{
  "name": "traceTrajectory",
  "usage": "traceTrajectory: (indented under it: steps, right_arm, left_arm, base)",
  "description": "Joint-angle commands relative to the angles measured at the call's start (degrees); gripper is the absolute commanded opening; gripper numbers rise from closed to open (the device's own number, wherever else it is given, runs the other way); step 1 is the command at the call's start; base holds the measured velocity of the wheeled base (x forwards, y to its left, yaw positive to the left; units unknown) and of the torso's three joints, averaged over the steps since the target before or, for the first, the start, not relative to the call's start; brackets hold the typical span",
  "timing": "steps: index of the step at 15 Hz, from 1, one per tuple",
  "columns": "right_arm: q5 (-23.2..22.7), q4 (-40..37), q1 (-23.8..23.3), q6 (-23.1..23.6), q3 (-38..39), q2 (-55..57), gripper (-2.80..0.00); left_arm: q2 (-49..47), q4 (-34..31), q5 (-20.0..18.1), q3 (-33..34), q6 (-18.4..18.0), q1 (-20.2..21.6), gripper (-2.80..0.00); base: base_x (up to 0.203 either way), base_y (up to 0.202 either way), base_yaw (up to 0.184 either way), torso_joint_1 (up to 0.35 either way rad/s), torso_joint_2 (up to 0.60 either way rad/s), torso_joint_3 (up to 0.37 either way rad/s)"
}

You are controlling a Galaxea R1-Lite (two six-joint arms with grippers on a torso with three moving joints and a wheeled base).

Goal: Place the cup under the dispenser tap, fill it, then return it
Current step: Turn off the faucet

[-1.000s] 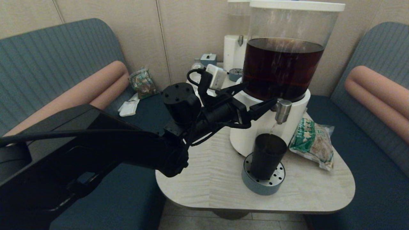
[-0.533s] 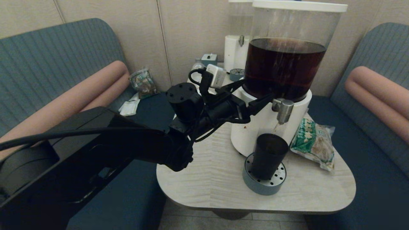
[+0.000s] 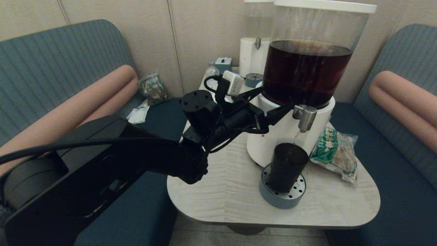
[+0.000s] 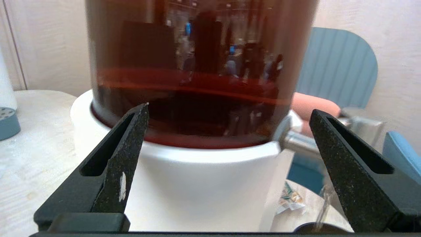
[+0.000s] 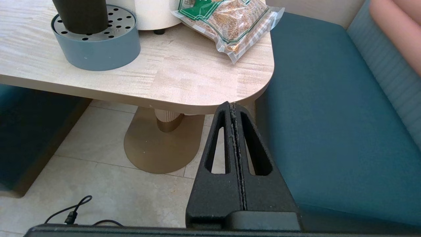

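Note:
The dark cup [image 3: 287, 167] stands upright on a grey perforated drip tray [image 3: 281, 200], straight under the steel dispenser tap [image 3: 305, 118]. A thin stream of drink runs from the tap into the cup. My left gripper [image 3: 277, 98] is open and empty, level with the top of the dispenser's white base [image 3: 263, 143]. Its near fingertip reaches the tap's side; I cannot tell if they touch. In the left wrist view the gripper [image 4: 229, 108] spans the base [image 4: 204, 184], with the tap [image 4: 296, 141] by one finger. My right gripper [image 5: 232, 104] is shut, low by the table's corner.
A green-and-white snack bag [image 3: 334, 152] lies right of the dispenser. A second pale dispenser [image 3: 251, 51], a small drip tray [image 3: 253, 79] and a clear bottle [image 3: 211, 72] stand at the table's back. Blue benches flank the table [image 3: 222, 191]; another bag [image 3: 152, 88] lies on the left one.
The left arm has edged slightly forward, its open jaws staying beside the tap. The cup has not moved and drink still trickles into it.

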State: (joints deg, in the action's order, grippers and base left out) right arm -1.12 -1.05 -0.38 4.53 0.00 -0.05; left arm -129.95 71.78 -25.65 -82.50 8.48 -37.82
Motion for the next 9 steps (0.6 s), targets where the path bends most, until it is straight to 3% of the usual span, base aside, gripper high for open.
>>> traceTrajectory:
  steps: [1, 9]
  right_arm:
    - [-0.02, -0.01, -0.02, 0.04, 0.0, 0.05, -2.8]
    - [-0.02, -0.01, -0.05, 0.04, 0.0, 0.05, -2.8]
  left_arm:
    - [1.9, 0.47, -0.1, 0.76, 0.04, 0.11, 0.0]
    - [5.85, 0.81, 0.07, 6.02, -0.47, 0.9, 0.0]
  base:
    - [0.0, 0.0, 0.0, 0.0, 0.0, 0.0]
    - [0.0, 0.0, 0.0, 0.0, 0.0, 0.0]
